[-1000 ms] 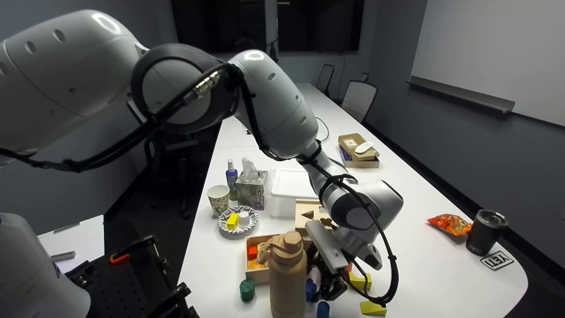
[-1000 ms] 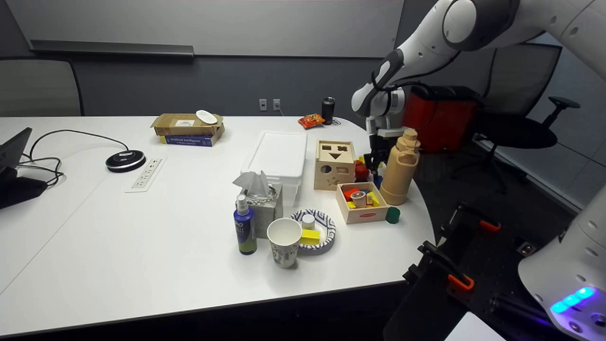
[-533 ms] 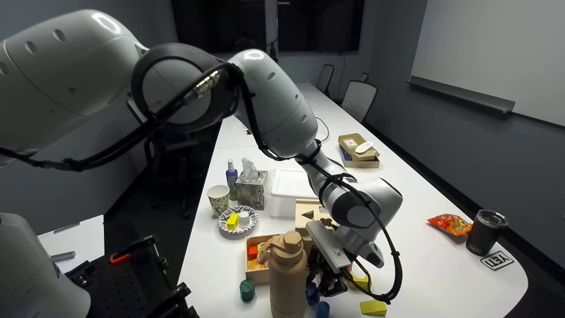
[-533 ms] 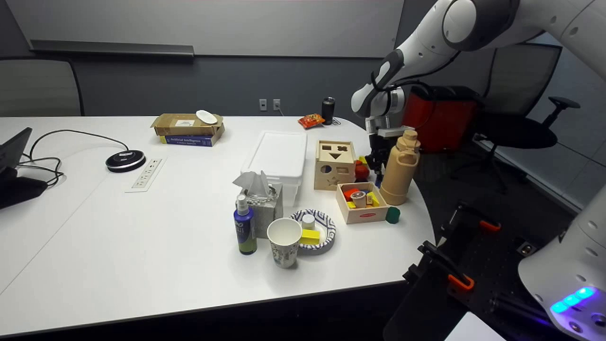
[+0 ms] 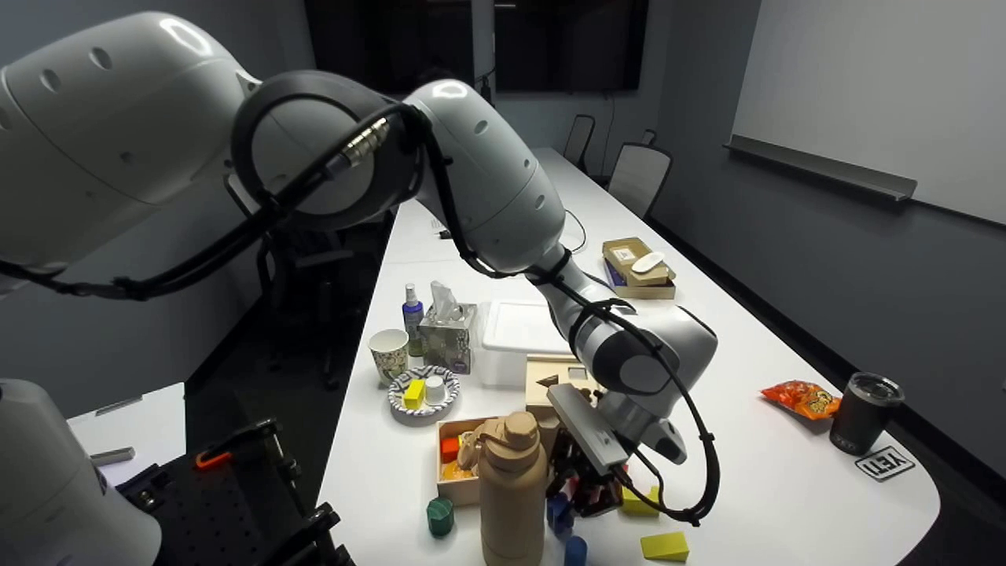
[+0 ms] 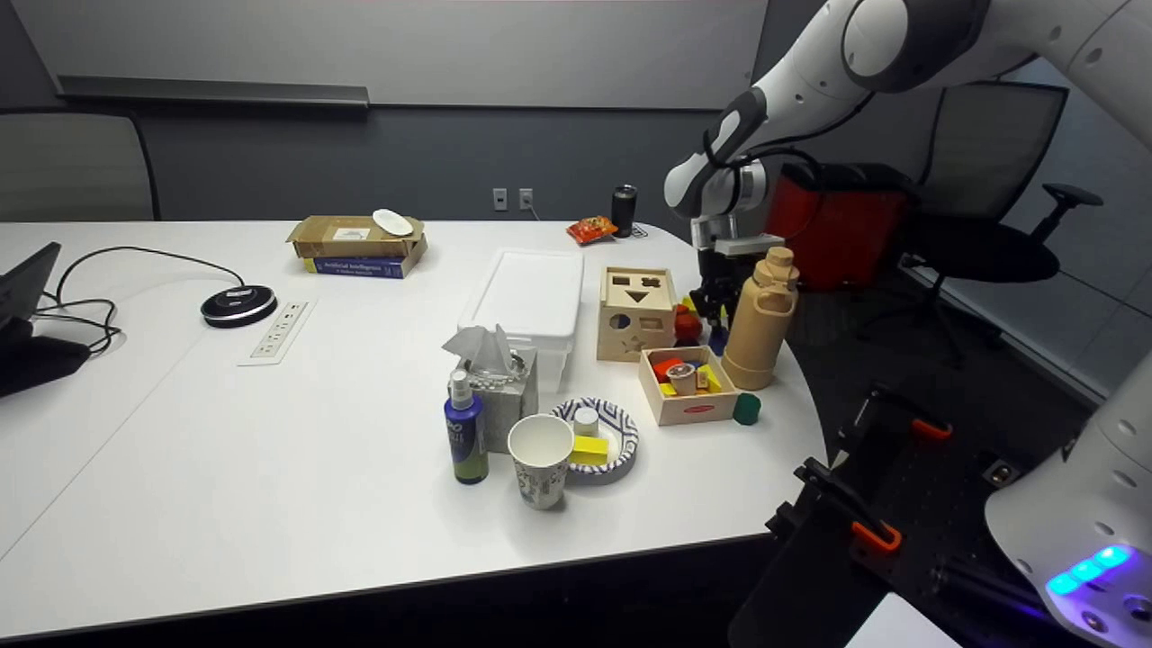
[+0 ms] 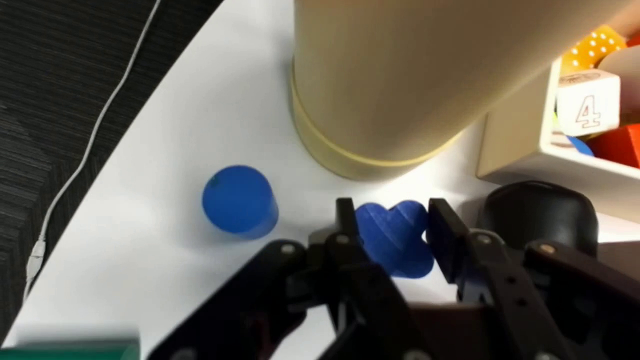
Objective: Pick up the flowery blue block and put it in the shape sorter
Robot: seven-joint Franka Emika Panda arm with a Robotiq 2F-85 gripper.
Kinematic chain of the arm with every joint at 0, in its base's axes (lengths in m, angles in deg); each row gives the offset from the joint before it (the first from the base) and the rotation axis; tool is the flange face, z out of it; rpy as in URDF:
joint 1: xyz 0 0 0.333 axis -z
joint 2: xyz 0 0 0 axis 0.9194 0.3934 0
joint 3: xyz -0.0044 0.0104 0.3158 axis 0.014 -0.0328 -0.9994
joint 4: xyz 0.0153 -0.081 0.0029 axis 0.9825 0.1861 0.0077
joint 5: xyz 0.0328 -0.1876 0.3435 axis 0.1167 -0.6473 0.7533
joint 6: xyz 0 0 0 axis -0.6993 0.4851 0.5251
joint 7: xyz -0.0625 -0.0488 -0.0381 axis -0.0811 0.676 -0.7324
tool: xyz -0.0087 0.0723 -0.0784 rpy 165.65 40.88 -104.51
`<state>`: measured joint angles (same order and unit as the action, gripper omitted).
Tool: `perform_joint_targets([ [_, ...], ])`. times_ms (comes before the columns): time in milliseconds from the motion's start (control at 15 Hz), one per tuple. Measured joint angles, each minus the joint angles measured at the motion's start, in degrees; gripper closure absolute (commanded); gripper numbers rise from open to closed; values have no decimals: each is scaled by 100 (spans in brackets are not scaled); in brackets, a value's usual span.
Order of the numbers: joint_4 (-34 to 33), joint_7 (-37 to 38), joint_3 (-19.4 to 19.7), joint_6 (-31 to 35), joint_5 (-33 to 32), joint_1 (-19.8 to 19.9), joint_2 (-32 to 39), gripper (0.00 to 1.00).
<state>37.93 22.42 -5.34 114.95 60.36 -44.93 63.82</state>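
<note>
The flowery blue block [image 7: 395,245] sits between both black fingers of my gripper [image 7: 391,220] in the wrist view, its lobes against the pads, so the jaws are shut on it. Part of the same block [image 5: 559,515] peeks out beside the tan bottle in an exterior view. Whether it is clear of the table I cannot tell. Off to the side of the gripper stands the shape sorter [image 6: 634,333], a light wooden cube with holes in its top and front. My arm covers some of the sorter's top [image 5: 542,373] in an exterior view.
Right beside the grip rises the tall tan bottle [image 7: 370,100]. A blue cylinder [image 7: 235,200] stands near the table edge. Also close are a wooden tray of blocks [image 6: 693,409], a red block [image 6: 687,322], a yellow wedge [image 5: 665,546] and a green block [image 6: 747,409].
The jaws have closed on the flowery blue block. Over the last half second my gripper has moved slightly, and the block has shifted a little with it.
</note>
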Motion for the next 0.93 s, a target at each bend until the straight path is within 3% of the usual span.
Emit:
perform_joint_targets([
  [267,-23,6,-31,-143,3,-7,-361,85],
  [933,-388,363,-60,-1208,351,-6,-1153,85],
])
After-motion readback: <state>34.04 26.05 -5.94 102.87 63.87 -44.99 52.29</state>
